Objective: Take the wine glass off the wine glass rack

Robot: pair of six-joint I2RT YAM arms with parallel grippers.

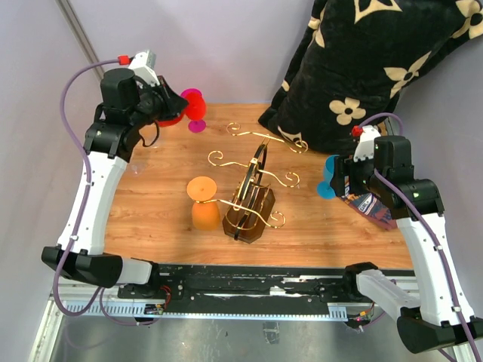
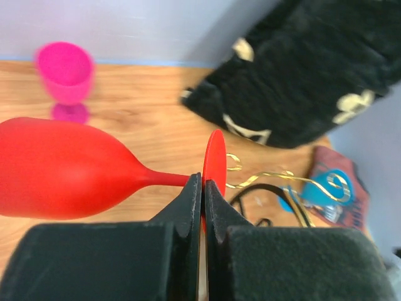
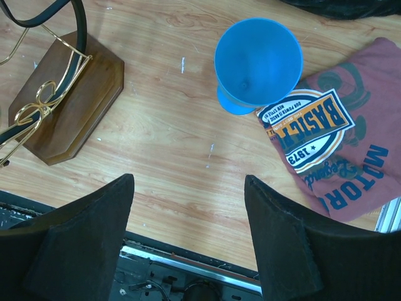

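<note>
The gold wire wine glass rack (image 1: 255, 181) stands mid-table on its dark brown base (image 3: 69, 100). An orange wine glass (image 1: 204, 202) hangs upside down on its left arm. My left gripper (image 1: 166, 107) is raised at the back left, away from the rack. It is shut on the foot disc of a red wine glass (image 1: 192, 102), which lies sideways in the left wrist view (image 2: 62, 169), with the left gripper (image 2: 203, 185) clamped at the stem's end. My right gripper (image 3: 188, 182) is open and empty, above the table to the right of the rack.
A pink wine glass (image 2: 64, 75) stands upright at the back left. A blue wine glass (image 3: 257, 59) stands at the right, beside a printed red T-shirt (image 3: 338, 150). A black flower-patterned cloth (image 1: 377, 60) fills the back right corner.
</note>
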